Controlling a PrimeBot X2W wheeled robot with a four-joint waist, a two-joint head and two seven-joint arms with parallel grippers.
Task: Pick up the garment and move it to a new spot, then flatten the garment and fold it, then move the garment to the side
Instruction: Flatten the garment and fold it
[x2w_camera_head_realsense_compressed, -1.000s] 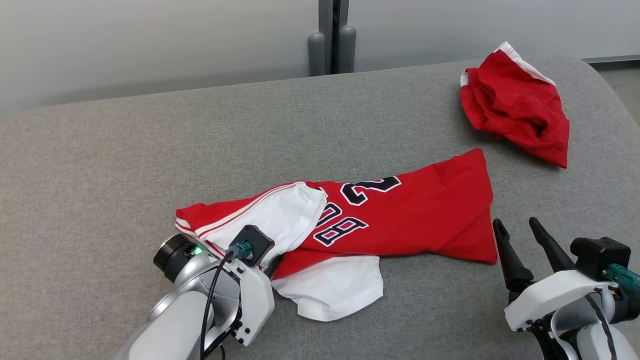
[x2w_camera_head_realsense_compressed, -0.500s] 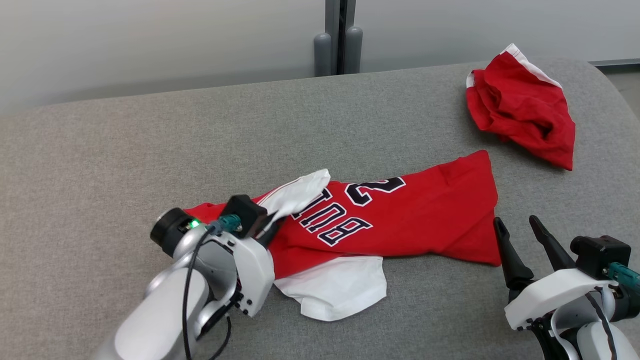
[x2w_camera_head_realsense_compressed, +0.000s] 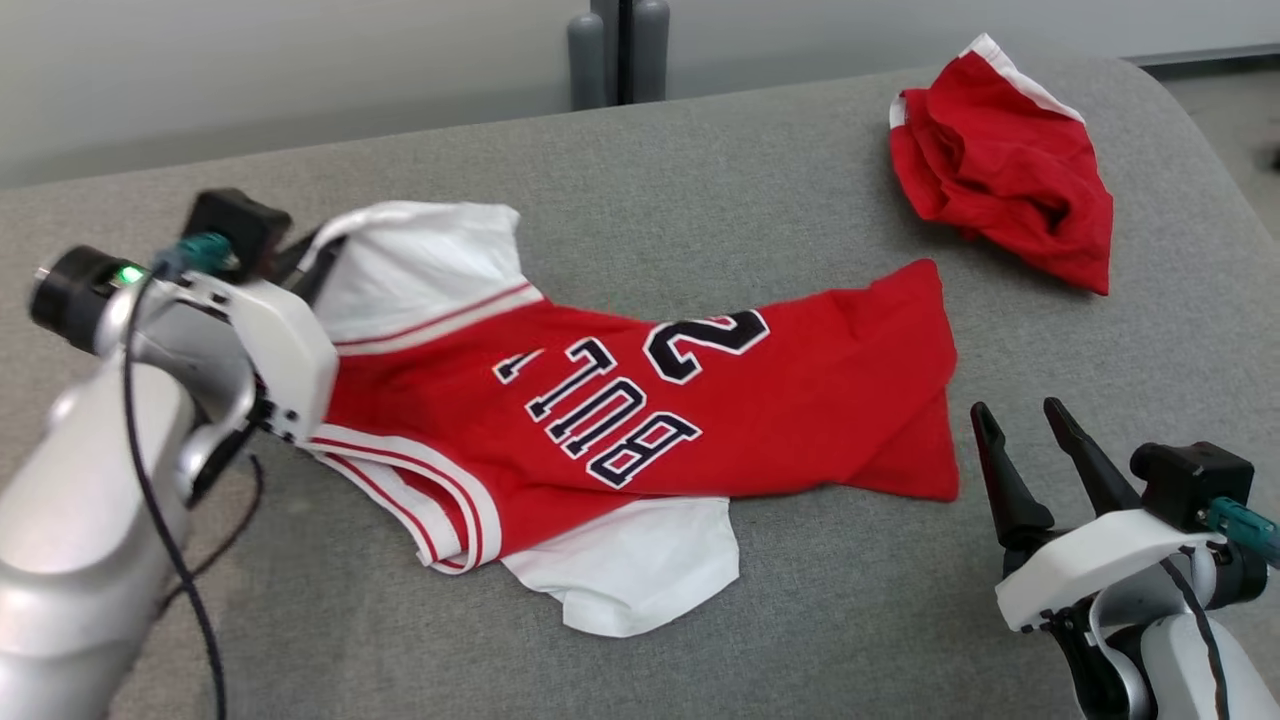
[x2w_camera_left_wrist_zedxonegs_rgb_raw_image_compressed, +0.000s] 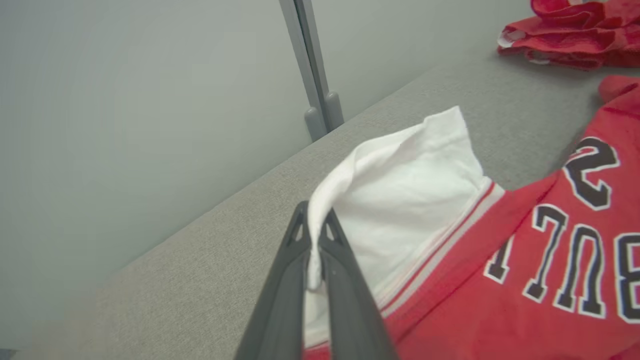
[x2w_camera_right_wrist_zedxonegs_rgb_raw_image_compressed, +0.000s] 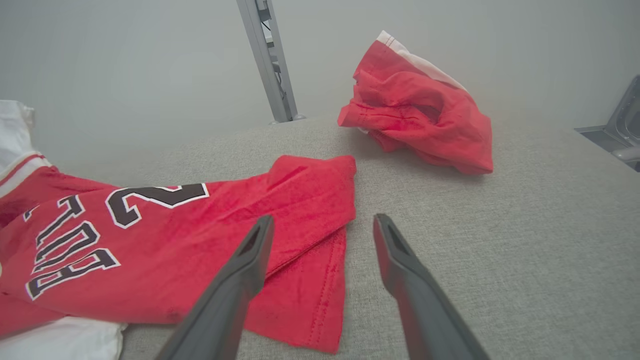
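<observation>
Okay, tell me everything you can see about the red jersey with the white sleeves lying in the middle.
The red jersey looks like soft knit fabric, with white sleeves, red-and-white striped trim and dark white-edged lettering plus a 2. It lies rumpled and partly spread on the grey padded surface, hem toward the robot's right. The left gripper is shut on the edge of one white sleeve, holding it raised; the other sleeve rests flat nearest the robot.
</observation>
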